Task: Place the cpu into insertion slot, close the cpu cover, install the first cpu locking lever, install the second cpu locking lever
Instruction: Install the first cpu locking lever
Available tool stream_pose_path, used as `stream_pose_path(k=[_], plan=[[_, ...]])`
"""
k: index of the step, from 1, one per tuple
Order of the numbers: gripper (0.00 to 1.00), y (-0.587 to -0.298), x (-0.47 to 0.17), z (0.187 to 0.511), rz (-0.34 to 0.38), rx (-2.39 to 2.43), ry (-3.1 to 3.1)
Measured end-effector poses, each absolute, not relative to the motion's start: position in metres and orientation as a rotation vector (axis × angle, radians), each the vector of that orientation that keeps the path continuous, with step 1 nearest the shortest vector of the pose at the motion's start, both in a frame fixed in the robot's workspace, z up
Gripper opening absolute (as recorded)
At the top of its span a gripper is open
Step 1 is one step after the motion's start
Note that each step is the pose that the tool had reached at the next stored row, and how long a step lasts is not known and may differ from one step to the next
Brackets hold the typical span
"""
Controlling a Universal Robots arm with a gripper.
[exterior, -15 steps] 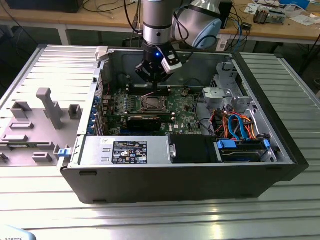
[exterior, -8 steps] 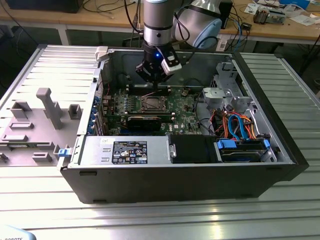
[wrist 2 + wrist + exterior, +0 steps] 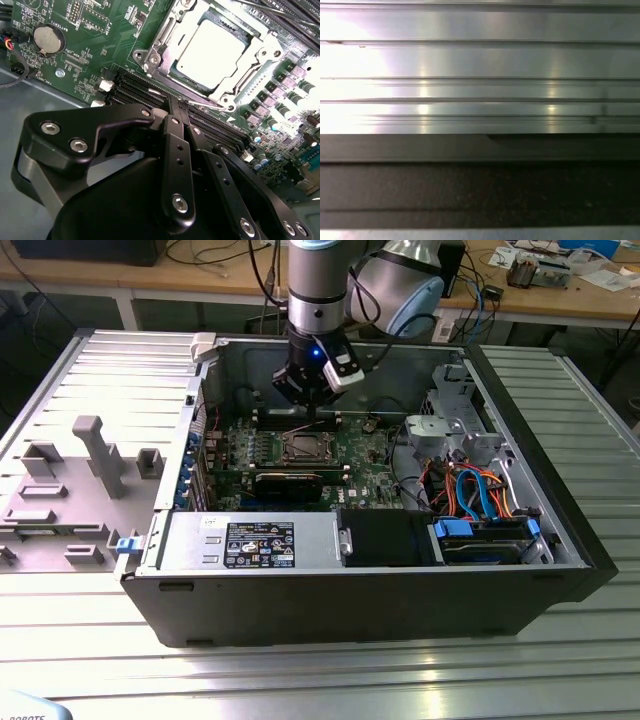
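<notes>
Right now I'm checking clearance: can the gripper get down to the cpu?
Probably yes. The gripper hangs above the memory slots beside the insertion slot, and the cpu lies exposed under the cpu cover with nothing over it.

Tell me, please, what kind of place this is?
Probably a robotics lab or test workshop. An open computer case lies on a ribbed aluminium table, a robot arm's gripper hangs over its green motherboard, and wooden benches with cables and papers stand behind.
</notes>
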State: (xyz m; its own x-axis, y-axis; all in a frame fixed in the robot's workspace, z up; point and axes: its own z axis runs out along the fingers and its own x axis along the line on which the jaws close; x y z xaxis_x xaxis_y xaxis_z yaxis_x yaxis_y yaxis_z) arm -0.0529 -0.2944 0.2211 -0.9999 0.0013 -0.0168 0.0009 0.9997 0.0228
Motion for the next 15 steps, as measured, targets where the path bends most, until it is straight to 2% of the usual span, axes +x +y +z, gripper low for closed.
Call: stream_pose_path(k=[4,7,15], plan=[[0.11,-0.294,-0.051,0.221,0.036,0.005,3.125],[0.11,-0.295,-0.043,0.204,0.035,0.029,3.129],[0.11,-0.294,-0.043,0.206,0.036,0.029,3.129]])
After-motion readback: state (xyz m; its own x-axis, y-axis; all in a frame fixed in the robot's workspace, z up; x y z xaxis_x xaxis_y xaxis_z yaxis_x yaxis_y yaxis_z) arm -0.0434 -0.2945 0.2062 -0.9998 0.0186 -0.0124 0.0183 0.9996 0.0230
